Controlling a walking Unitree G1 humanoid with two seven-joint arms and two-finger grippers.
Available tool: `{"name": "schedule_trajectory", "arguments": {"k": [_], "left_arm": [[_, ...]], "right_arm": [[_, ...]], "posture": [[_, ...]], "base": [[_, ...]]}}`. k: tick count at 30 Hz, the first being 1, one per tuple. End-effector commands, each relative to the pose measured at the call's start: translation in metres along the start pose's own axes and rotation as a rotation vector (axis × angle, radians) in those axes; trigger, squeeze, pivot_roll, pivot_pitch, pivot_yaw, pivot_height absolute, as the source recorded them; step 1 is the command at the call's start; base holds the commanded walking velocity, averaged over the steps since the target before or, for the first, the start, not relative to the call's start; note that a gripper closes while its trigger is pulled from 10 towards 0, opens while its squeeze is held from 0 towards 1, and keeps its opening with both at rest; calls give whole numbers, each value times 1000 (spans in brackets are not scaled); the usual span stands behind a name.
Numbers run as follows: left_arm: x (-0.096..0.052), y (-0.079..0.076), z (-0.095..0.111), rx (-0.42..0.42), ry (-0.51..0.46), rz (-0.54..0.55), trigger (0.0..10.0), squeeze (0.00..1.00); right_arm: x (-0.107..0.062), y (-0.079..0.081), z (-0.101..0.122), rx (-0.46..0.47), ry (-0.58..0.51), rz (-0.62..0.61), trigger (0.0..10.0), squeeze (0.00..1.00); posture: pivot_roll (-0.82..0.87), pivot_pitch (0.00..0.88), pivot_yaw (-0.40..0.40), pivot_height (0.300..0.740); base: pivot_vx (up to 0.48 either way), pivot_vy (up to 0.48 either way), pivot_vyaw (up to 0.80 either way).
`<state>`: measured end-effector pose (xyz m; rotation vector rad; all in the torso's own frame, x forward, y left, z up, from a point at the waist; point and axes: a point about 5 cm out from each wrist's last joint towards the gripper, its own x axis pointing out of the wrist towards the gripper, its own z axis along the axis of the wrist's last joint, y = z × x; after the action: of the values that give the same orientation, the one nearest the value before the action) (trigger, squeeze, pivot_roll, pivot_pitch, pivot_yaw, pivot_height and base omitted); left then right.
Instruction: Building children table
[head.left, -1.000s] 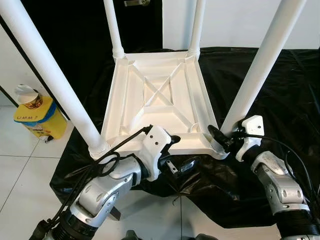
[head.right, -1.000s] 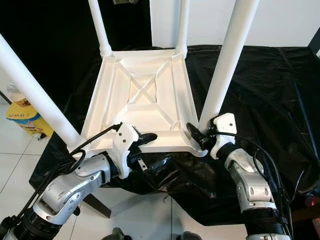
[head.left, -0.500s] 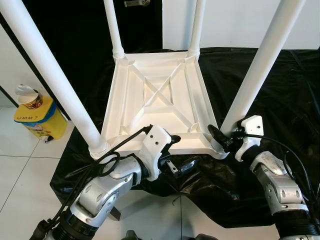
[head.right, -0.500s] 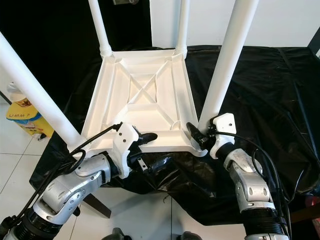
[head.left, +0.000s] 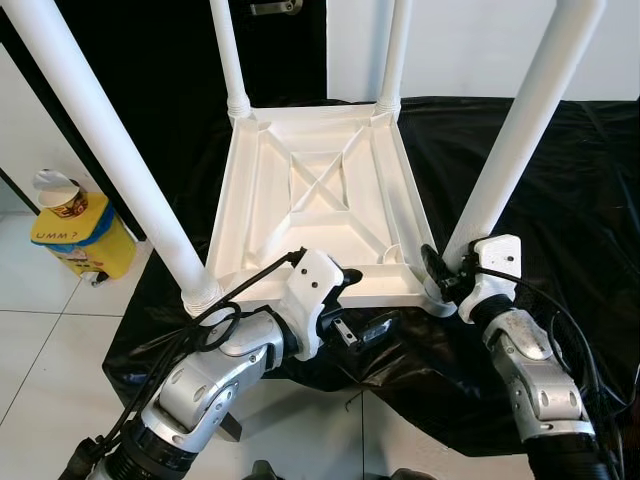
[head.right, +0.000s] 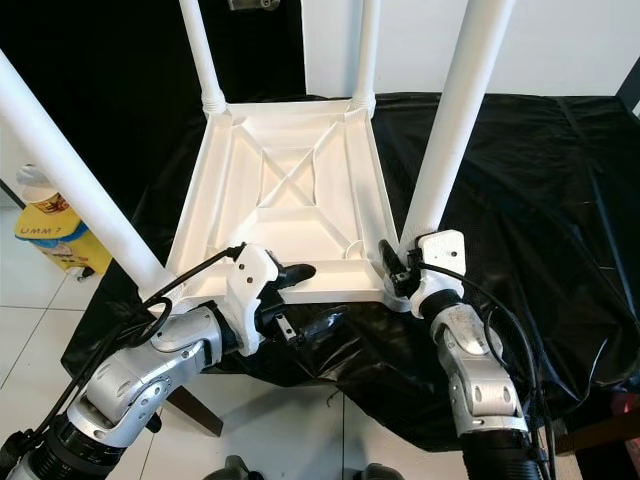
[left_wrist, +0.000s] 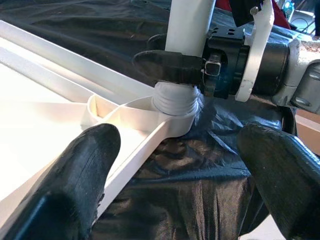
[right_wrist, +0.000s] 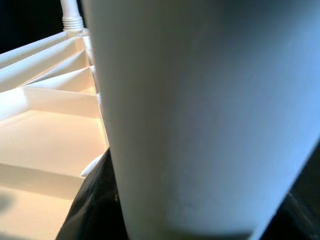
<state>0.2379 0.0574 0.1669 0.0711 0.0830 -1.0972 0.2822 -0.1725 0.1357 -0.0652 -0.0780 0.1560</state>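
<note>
Yellow bin (head.left: 78, 236): on the white tiled floor (head.left: 40, 340), off the left edge of the black sheet; a lidded cup (head.left: 60, 194) sits on top of it.
Black sheet (head.left: 560, 200): covers the surface carrying the work; its near edge hangs crumpled under the table's near rim.
Children table (head.left: 318, 205): white plastic, upside down on the black sheet, ribbed underside with a cross brace facing up; its near rim lies at the sheet's near edge.
Legs: four white tubes stand up from the corner sockets, the near-left leg (head.left: 110, 150) and the near-right leg (head.left: 520, 140) large in the head views, the two far ones thinner behind.
Left gripper (head.left: 352, 306): at the middle of the table's near rim, fingers spread apart, one finger (left_wrist: 80, 175) over the white underside, the other below the rim against the sheet; nothing is pinched between them.
Right gripper (head.left: 441, 279): at the table's near-right corner, fingers pressed around the base of the near-right leg just above its threaded socket (left_wrist: 172, 102); the left wrist view shows one black finger (left_wrist: 167, 67) lying across the tube.
</note>
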Motion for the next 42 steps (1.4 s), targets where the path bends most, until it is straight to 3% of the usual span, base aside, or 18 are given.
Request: {"name": "schedule_trajectory", "arguments": {"k": [1, 7, 9, 15, 27, 28, 39, 40, 42], "left_arm": [[0, -4, -3, -4, 14, -93, 10000, 0], [0, -5, -3, -5, 14, -95, 10000, 0], [0, -6, -3, -7, 14, -95, 10000, 0], [0, -6, -3, -6, 13, -98, 10000, 0], [1, -5, -3, 1, 15, -101, 10000, 0], [1, -5, -3, 2, 14, -101, 10000, 0], [1, -6, -3, 4, 12, -95, 10000, 0], [1, -6, -3, 4, 11, -95, 10000, 0], [1, -7, -4, 4, 12, -94, 10000, 0]], "right_arm": [[-6, -2, -17, -1, 93, -71, 10000, 0], [-9, 10, -22, 23, 111, -155, 10000, 0], [-11, 24, -27, 53, 136, -229, 10000, 0], [-9, 34, -24, 72, 143, -261, 10000, 0], [-5, 34, -19, 69, 122, -263, 10000, 0], [-4, 37, -17, 70, 111, -244, 10000, 1000], [-6, 41, -8, 71, 49, -158, 10000, 1000], [-8, 37, -7, 76, 30, -122, 10000, 0], [-11, 33, -8, 76, 23, -64, 10000, 0]], "posture": [[50, 63, 11, 740], [53, 63, 8, 740], [53, 61, 5, 740], [52, 54, 5, 740], [55, 41, 0, 740], [56, 40, -3, 740], [62, 34, -20, 740], [63, 33, -24, 740], [63, 30, -24, 740]], "base": [[0, 0, 0], [0, 0, 0], [0, 0, 0], [0, 0, 0], [0, 0, 0], [0, 0, 0], [0, 0, 0], [0, 0, 0], [0, 0, 0]]}}
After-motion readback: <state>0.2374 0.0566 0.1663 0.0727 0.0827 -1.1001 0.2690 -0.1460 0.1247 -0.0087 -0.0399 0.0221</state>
